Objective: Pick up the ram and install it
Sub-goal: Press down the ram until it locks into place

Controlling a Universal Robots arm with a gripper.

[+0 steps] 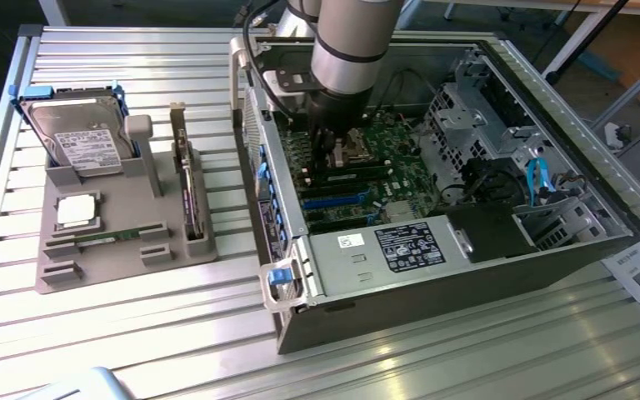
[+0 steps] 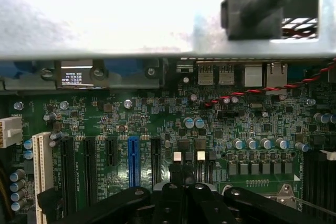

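The black end effector [image 2: 181,192] sits inside the open grey computer case [image 1: 432,275], low over the green motherboard [image 2: 157,124], with its fingers drawn together. Nothing is pinched between them. In the wrist view it points down near the black expansion slots and the one blue slot [image 2: 133,161], which suggests it is lined up with a socket on the board rather than travelling.

The case lies on its side with the panel off, so the board faces up and can be reached from above.

Outward, on the slatted metal counter [image 1: 187,350] towards the exterior view's left, a grey moulded parts holder [image 1: 114,237] keeps components in fixed, graspable poses: a boxy silver hard drive with white label [image 1: 84,142] stands upright, a small square silver processor chip [image 1: 77,211] lies flat, and a thin green ram stick [image 1: 109,239] rests in a shallow groove, well apart from the end effector.
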